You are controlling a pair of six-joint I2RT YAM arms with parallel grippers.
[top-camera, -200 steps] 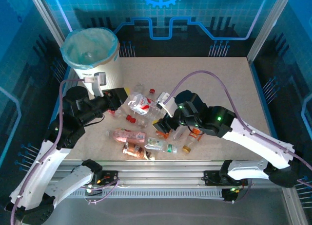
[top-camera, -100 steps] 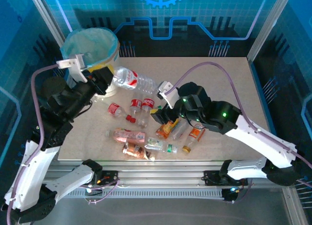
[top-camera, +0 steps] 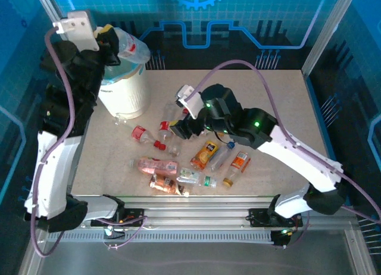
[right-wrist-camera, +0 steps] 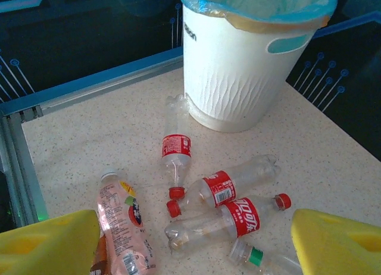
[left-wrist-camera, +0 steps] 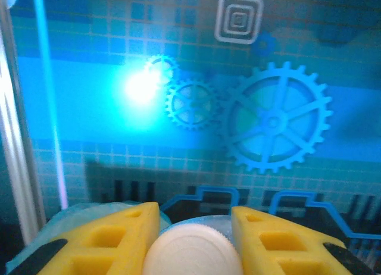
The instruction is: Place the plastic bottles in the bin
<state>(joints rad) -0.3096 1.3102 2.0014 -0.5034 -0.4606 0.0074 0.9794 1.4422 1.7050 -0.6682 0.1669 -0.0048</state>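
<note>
From above, the left end effector [top-camera: 113, 40] hangs over the bin [top-camera: 125, 93], clamped on a clear red-labelled bottle [top-camera: 130, 46], and the right end effector [top-camera: 178, 127] hovers above the loose bottles [top-camera: 158, 166] on the counter [top-camera: 268, 96]. The left wrist camera shows yellow fingers [left-wrist-camera: 113, 239] flanking that bottle's white cap [left-wrist-camera: 193, 254]. The right wrist camera shows its jaws spread wide over the loose bottles, which look light, crushable and slick, so the stiffer neck seems the best hold.
</note>
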